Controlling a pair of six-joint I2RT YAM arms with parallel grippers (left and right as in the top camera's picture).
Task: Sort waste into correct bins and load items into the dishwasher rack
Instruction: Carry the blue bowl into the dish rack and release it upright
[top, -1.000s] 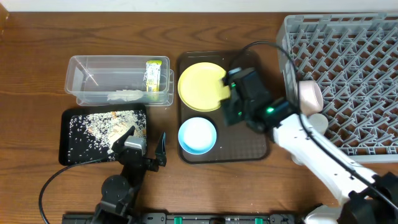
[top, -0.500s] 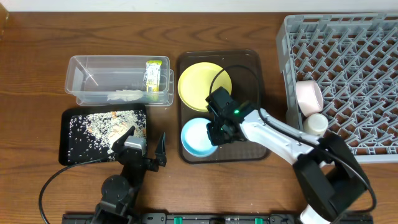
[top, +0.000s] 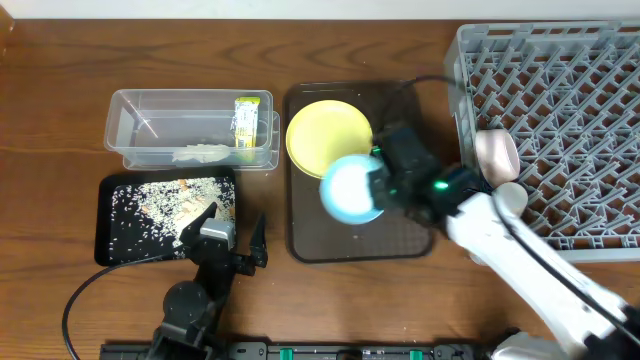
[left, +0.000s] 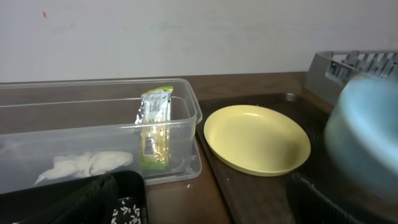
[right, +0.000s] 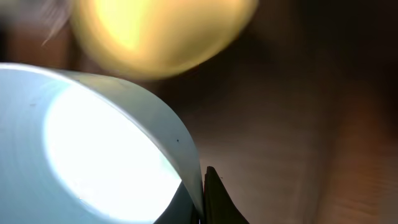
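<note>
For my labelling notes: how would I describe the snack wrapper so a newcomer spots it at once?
Find the clear plastic tub left of the brown tray. The wrapper stands at the tub's right end, upright and green-and-yellow, unlike the crumpled white paper lying beside it.

Blue bowl, yellow plate, grey rack

The black right gripper (top: 373, 187) has a light blue bowl (top: 347, 190) in it. Just beside it are a pale yellow plate (top: 322, 130) and a dark brown tray (top: 400, 235). Far past the bowl, the clear tub (top: 135, 135) shows a green-and-yellow wrapper (top: 245, 120) and white paper (top: 200, 154), and the black tray (top: 112, 235) has white specks (top: 160, 200). Behind the gripper, the rack (top: 560, 90) is grey with criss-cross bars.
</note>
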